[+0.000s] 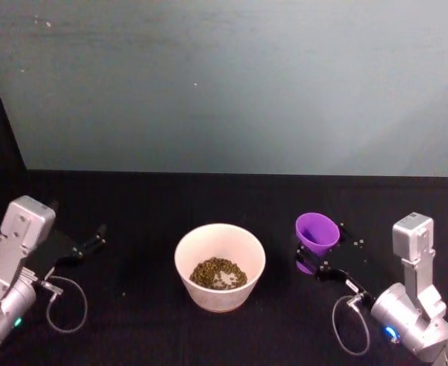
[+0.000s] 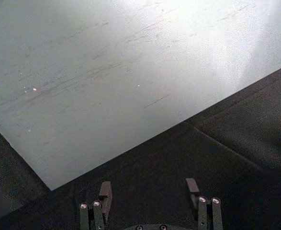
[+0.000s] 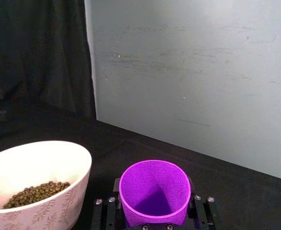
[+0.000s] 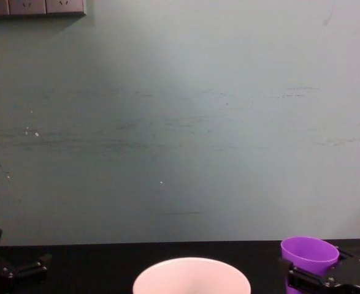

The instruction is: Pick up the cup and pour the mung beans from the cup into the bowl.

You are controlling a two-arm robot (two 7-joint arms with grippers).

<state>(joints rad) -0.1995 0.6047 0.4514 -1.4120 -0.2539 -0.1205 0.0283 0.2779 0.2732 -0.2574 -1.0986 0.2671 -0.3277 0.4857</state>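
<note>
The purple cup point(image 1: 317, 231) stands upright, leaning slightly, to the right of the bowl, with my right gripper point(image 1: 312, 264) shut on its lower part. In the right wrist view the cup point(image 3: 154, 191) sits between the two fingers and its inside looks empty. The pale bowl point(image 1: 220, 299) is at the table's middle and holds a heap of mung beans point(image 1: 219, 273). The mung beans point(image 3: 37, 193) also lie in the bowl point(image 3: 59, 206) in the right wrist view. My left gripper point(image 1: 90, 245) is parked open at the far left, nothing between its fingers.
A black cloth covers the table point(image 1: 132, 206), and a grey-green wall point(image 1: 231, 84) rises behind it. No stray beans lie on the cloth right of the cup. Cables loop beside both arms near the front edge.
</note>
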